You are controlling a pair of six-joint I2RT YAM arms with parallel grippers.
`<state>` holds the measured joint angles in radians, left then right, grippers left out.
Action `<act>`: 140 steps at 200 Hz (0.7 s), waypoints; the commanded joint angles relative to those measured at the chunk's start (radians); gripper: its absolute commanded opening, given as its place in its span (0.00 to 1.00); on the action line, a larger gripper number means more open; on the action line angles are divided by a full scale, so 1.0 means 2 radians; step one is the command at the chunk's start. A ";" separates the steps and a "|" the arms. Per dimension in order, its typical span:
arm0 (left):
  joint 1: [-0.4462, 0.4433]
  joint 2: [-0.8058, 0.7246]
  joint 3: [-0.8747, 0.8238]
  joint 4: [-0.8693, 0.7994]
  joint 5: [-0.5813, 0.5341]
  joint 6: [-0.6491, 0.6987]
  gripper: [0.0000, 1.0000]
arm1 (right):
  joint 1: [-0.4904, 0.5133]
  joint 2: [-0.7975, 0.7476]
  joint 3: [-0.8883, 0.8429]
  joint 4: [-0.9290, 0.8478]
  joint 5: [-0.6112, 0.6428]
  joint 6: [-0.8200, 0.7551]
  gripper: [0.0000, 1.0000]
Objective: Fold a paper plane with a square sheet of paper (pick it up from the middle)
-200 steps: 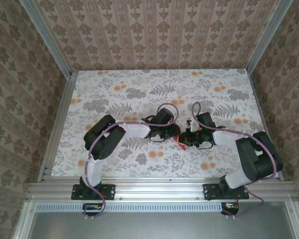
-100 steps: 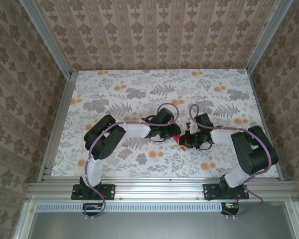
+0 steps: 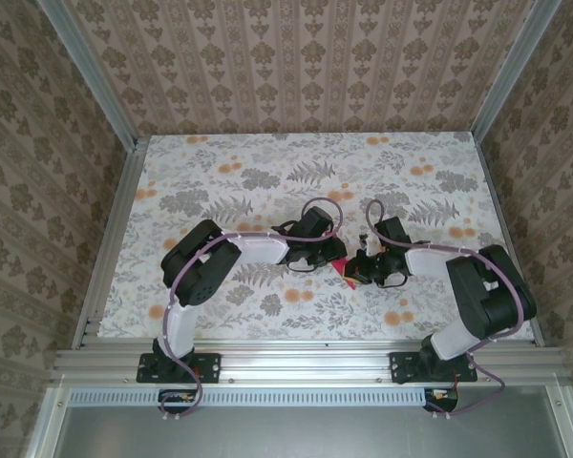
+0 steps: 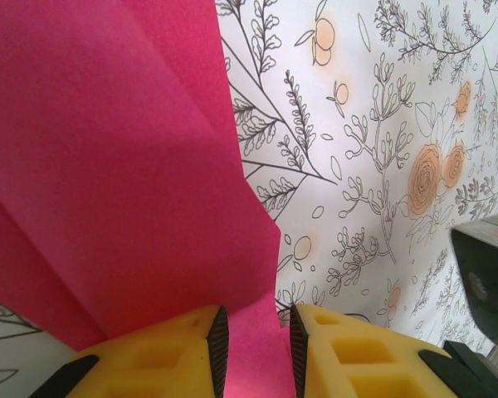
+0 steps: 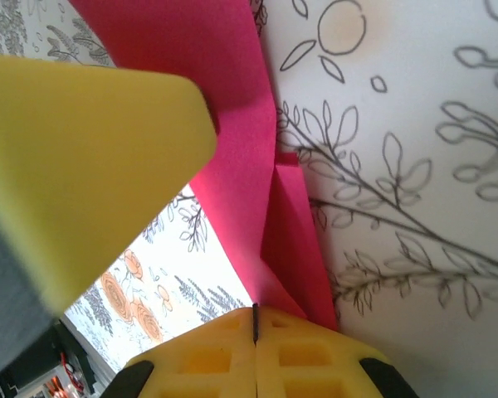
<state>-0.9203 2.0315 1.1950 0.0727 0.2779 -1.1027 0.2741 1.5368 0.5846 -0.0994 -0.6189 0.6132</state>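
From above, the thin magenta-pink paper sheet [image 3: 347, 275] lies on the floral-patterned desk [image 3: 267, 172] just toward 5 o'clock of its middle. It shows as a small wedge between the left hand [image 3: 332, 260], reaching in from 9 o'clock, and the right hand [image 3: 360, 271], reaching in from 3 o'clock. In the left wrist view the sheet [image 4: 124, 166] is already creased and fans up toward 11 o'clock. The left hand [image 4: 253, 344] has its yellow pads [image 4: 174, 348] a narrow gap apart with pink filling the gap; it seems to pin the paper rather than clamp it. In the right wrist view the right hand [image 5: 255, 332] has its pads pressed together, and a raised fold of the sheet [image 5: 232, 124] runs down into their seam at 6 o'clock, apparently pinched. The step in hand looks like a mid-fold crease. The next move calls for the fold to be drawn over squarely while the left hand keeps the paper from sliding.
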 commanded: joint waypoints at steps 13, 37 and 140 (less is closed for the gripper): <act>0.005 0.021 -0.005 -0.035 -0.005 0.012 0.29 | -0.003 -0.025 -0.031 -0.025 0.028 0.023 0.07; 0.005 0.021 -0.005 -0.036 -0.004 0.013 0.30 | -0.004 -0.006 -0.053 -0.006 0.032 0.035 0.07; 0.006 0.021 -0.001 -0.036 -0.002 0.014 0.29 | -0.004 -0.077 -0.063 -0.046 -0.003 0.022 0.07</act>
<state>-0.9192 2.0319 1.1946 0.0723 0.2859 -1.1023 0.2661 1.3525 0.4946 -0.1581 -0.5850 0.6651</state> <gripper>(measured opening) 0.295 0.073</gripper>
